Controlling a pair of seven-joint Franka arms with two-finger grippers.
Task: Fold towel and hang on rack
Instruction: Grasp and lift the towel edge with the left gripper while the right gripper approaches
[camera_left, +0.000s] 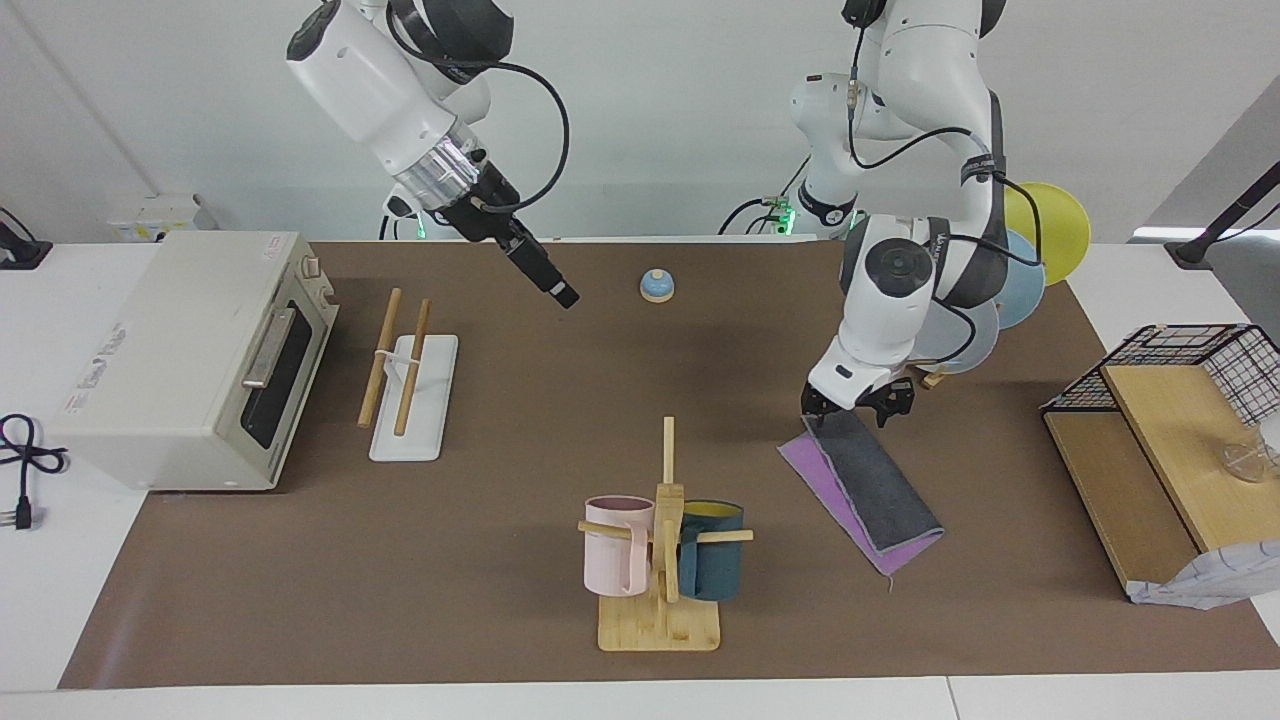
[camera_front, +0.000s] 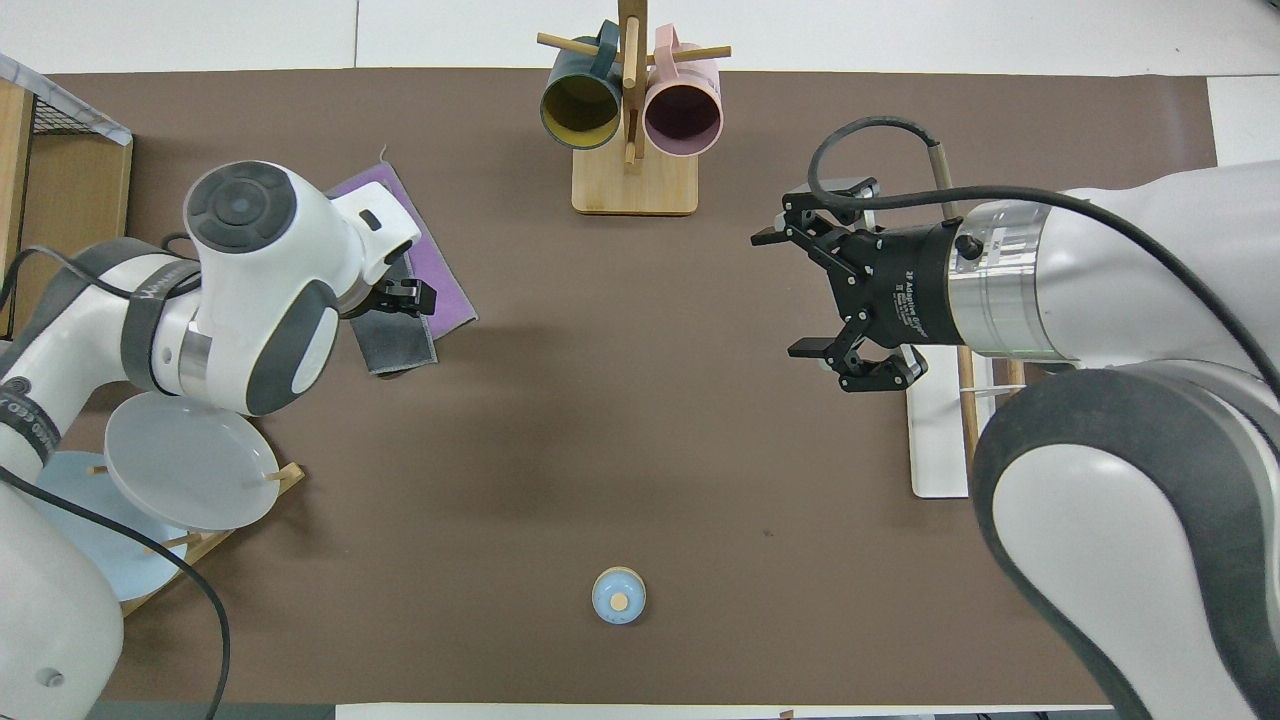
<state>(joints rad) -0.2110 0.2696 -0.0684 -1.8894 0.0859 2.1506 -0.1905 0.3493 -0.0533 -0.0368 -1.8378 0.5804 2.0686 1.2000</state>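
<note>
Jaws spread on the left gripper (camera_left: 858, 409), low at the towel (camera_left: 868, 488)'s robot-side edge; pinch both layers squarely before lifting.

A mug tree (camera_left: 664, 560) holds a pink mug (camera_left: 614, 543) and a teal mug (camera_left: 713, 563); a toaster oven (camera_left: 190, 357) stands nearby.

2 mugs (camera_left: 617, 545), 3 plates (camera_front: 190, 473), 1 towel (camera_left: 870, 492), 1 rack (camera_left: 412, 385).
</note>
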